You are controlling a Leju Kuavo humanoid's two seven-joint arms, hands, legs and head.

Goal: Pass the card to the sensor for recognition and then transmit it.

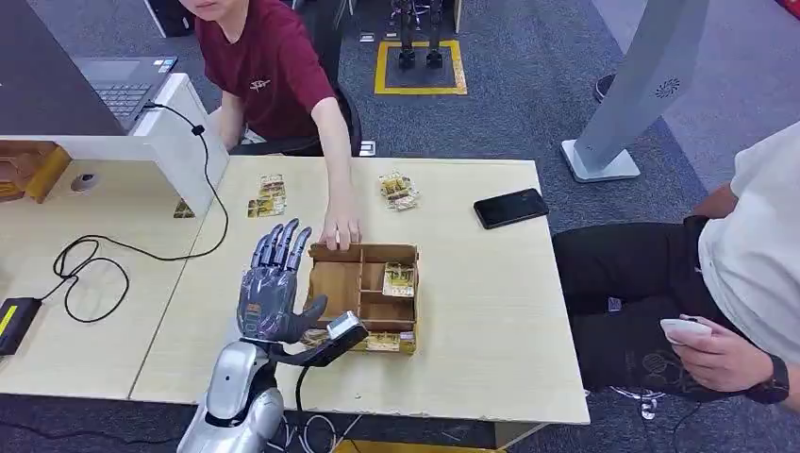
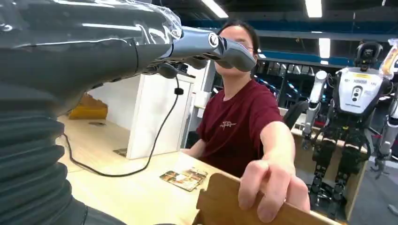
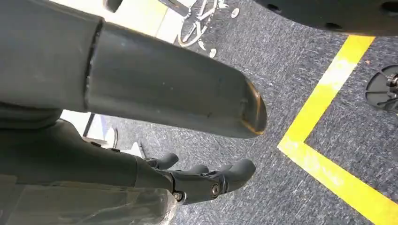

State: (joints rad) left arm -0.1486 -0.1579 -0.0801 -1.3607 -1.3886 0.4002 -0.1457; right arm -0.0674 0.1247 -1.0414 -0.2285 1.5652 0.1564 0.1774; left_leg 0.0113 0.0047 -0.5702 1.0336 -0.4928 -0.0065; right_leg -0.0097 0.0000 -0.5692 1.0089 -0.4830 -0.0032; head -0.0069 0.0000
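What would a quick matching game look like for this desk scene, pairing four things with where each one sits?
Things:
1. black phone
2. wooden box
3. laptop
4. left robot hand

Places:
A. on the raised white counter
B. held up open beside the box
C. under a person's hand at its far edge
D. flat on the table, right of the box

Pairs: 1-D, 2-C, 3-A, 4-B

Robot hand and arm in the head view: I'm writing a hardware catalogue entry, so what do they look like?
The left robot hand has a dark grey-blue palm and long, segmented metallic fingers with a thick thumb. The forearm below it is a smooth, glossy silver shell. In the left wrist view a grey ribbed cover sits behind the hand. The right robot hand is dark grey with rounded fingertips.
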